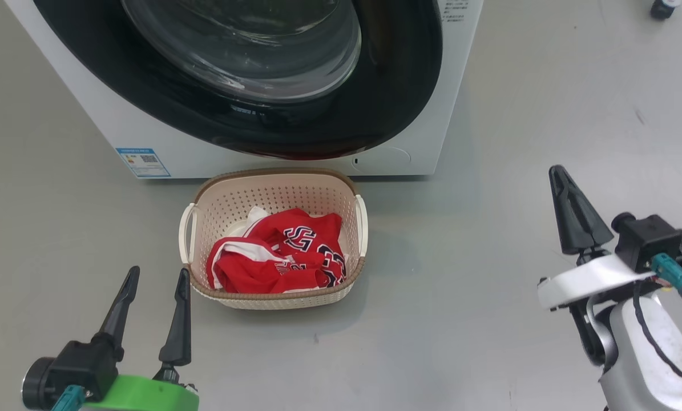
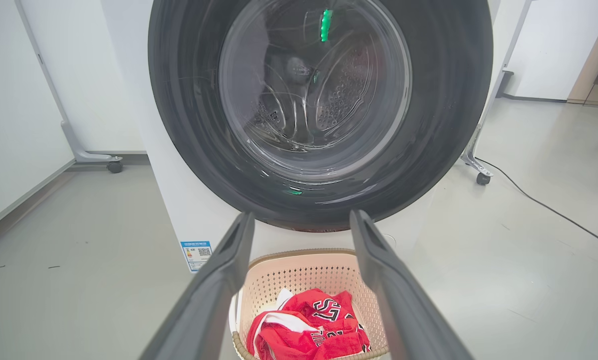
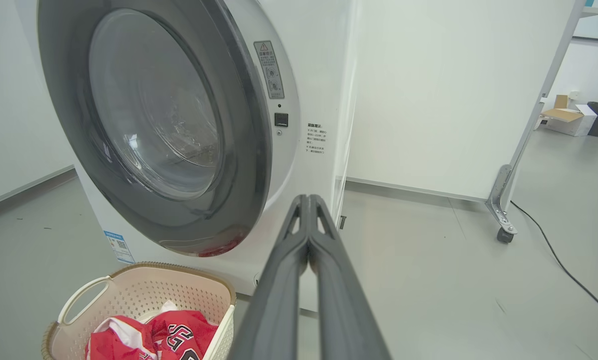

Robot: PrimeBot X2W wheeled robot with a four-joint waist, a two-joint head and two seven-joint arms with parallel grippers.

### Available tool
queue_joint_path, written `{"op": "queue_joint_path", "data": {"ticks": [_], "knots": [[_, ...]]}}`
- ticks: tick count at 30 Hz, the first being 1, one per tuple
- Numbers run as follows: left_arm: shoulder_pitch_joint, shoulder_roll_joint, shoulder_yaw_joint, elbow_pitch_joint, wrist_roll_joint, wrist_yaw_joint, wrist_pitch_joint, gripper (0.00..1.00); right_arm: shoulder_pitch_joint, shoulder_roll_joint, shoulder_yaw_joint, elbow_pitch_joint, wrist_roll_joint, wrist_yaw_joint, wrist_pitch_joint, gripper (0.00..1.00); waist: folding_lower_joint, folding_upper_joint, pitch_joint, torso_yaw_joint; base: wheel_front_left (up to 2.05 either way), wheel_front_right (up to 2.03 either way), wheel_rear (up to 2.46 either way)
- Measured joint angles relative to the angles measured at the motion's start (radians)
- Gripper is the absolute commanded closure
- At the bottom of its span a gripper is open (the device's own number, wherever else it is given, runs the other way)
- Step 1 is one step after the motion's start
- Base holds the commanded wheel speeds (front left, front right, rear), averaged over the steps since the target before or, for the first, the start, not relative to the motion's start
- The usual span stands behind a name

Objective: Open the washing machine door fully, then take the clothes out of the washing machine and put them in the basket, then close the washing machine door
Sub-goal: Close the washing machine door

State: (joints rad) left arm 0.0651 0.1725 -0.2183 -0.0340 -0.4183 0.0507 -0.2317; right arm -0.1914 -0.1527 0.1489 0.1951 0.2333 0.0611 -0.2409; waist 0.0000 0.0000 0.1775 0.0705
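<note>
1. Door point(image 1: 249, 57): round with a bulging glass centre. It stands ajar, its right edge out from the washer point(image 1: 164, 142) front; the latch has not caught. Judged heavy, rigid and hinged, with a glossy and probably slippery face. Best pressed flat on the black rim point(image 1: 118, 74) or pulled at its edge.
2. Clothes point(image 1: 283, 251): red with white trim and navy letters, crumpled in the basket point(image 1: 272, 174). Judged light, limp and not fragile. Pinch a raised fold and expect loose ends to trail.
3. Basket: cream and perforated, on the floor just before the washer, below the door. Judged light and fairly stiff. Take it by a side handle point(image 1: 188, 231).
4. Left gripper point(image 1: 158, 273): low, near the basket's left side, fingers spread wide, holding nothing.
5. Right gripper point(image 1: 557, 171): well apart to the right, fingers pressed together with nothing between them.
</note>
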Motion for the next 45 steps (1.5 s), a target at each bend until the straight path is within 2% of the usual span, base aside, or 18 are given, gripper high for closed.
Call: {"op": "queue_joint_path", "data": {"ticks": [19,32,45], "knots": [[-0.139,-0.033,-0.036,0.002,0.020,-0.035,-0.009,0.00,-0.393,-0.041,0.052,0.075,0.004,0.052,0.095,1.00,0.0000,0.0000,0.151,0.122,0.00,0.00,0.00],[-0.201,-0.058,-0.047,0.038,0.024,-0.057,-0.017,0.00,-0.617,-0.037,0.119,0.182,0.028,0.061,0.131,1.00,0.0001,0.0000,0.221,0.195,0.00,0.00,0.00],[-0.214,-0.077,-0.043,0.073,0.023,-0.067,-0.017,0.00,-0.714,-0.050,0.132,0.283,0.046,0.061,0.129,1.00,0.0001,0.0000,0.231,0.217,0.00,0.00,0.00]]}}
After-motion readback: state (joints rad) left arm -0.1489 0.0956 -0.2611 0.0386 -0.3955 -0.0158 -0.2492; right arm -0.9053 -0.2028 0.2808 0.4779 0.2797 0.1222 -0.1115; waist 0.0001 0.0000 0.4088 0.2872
